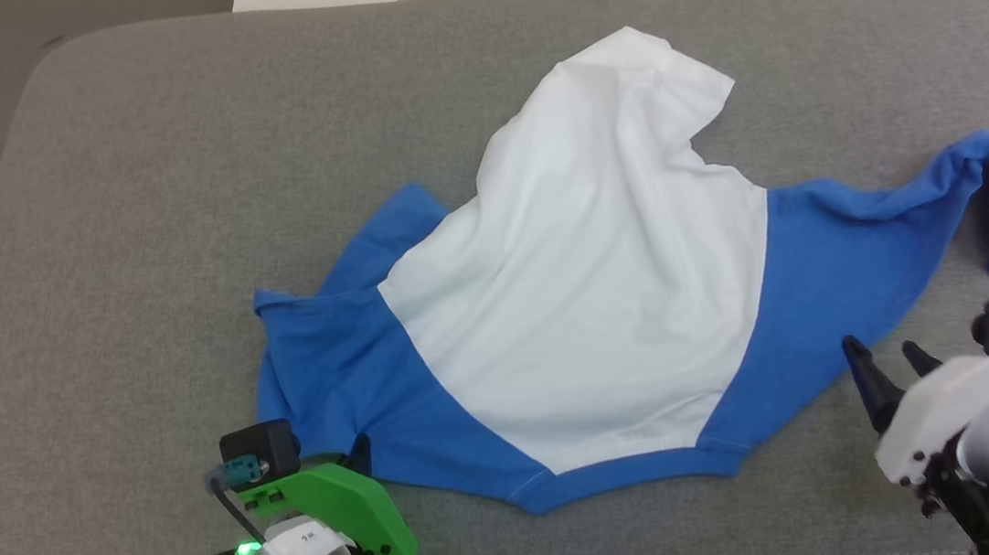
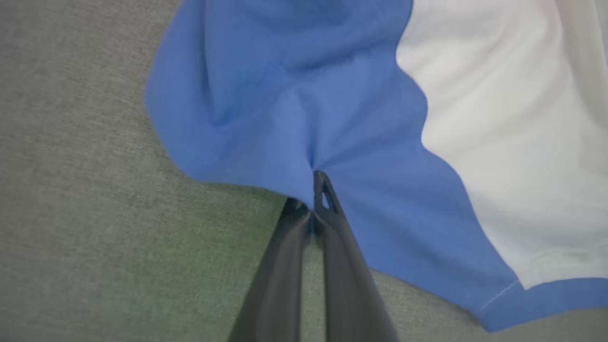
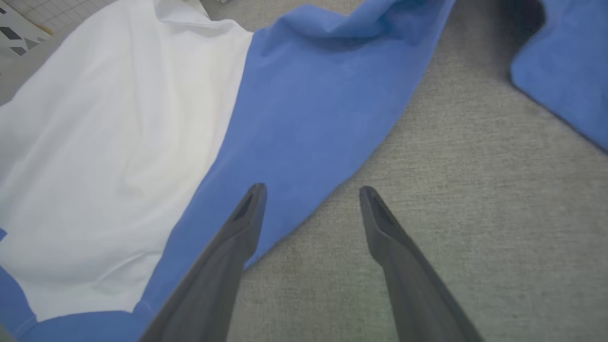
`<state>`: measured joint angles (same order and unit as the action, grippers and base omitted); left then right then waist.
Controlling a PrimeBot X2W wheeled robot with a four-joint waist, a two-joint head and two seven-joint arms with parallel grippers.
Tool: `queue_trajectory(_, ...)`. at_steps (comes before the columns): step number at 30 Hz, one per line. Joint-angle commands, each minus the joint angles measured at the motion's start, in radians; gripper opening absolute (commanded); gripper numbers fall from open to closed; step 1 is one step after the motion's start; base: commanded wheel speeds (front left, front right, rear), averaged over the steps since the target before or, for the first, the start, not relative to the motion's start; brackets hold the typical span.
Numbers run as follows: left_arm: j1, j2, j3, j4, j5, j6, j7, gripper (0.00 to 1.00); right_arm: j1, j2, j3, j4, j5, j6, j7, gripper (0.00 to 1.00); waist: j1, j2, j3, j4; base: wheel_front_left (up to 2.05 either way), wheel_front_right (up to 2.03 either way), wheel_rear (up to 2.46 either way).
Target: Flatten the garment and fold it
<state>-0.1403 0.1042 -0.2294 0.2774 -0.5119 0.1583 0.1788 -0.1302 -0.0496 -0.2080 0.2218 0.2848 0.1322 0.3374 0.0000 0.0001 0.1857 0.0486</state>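
The garment (image 1: 589, 304) is lying across the grey cushion (image 1: 129, 215), sleeves stretching left to right. The left gripper (image 2: 314, 202) is clamping its near-left blue edge, the right gripper (image 3: 311, 202) (fingers apart) hovering beside the right sleeve.

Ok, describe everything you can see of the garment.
The garment is a soft shirt, white body, blue sleeves and collar trim, rumpled on the gray cushion, collar edge nearest the robot. The white body peaks in a fold at the far end; the left sleeve is bunched, the right trails off wrinkled. The left gripper has its fingers shut on the left sleeve's edge; the right gripper stands open by the other sleeve.
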Motion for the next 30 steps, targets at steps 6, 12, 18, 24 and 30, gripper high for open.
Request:
queue_trajectory(6, -0.017, 0.004, -0.010, -0.003, 0.000, -0.008, -0.013, 0.00, -0.103, -0.001, 0.009, 0.124, -0.023, -0.002, 0.077, 1.00, 0.0000, -0.0001, 0.033, 0.023, 0.00, 0.00, 0.00)
queue_trajectory(12, -0.021, 0.004, -0.022, 0.005, -0.002, -0.018, -0.019, 0.00, -0.127, -0.001, -0.008, 0.181, -0.054, -0.002, 0.146, 0.28, 0.0000, -0.0001, 0.036, 0.036, 0.00, 0.00, 0.00)
queue_trajectory(18, -0.013, 0.013, -0.025, 0.003, -0.003, -0.030, -0.039, 0.00, -0.106, -0.001, -0.004, 0.137, -0.061, -0.002, 0.105, 0.00, 0.0000, -0.0001, 0.012, 0.026, 0.00, 0.00, 0.00)
queue_trajectory(24, -0.004, 0.024, -0.014, -0.054, -0.022, -0.057, -0.074, 0.00, -0.047, -0.001, 0.006, 0.010, -0.044, -0.002, 0.071, 0.00, 0.0000, -0.0001, -0.036, 0.006, 0.00, 0.00, 0.00)
queue_trajectory(30, -0.014, 0.033, 0.020, -0.236, -0.123, -0.122, -0.039, 0.00, 0.036, -0.001, 0.002, -0.240, -0.063, -0.002, 0.142, 0.00, 0.0000, -0.0001, -0.077, -0.014, 0.00, 0.00, 0.00)
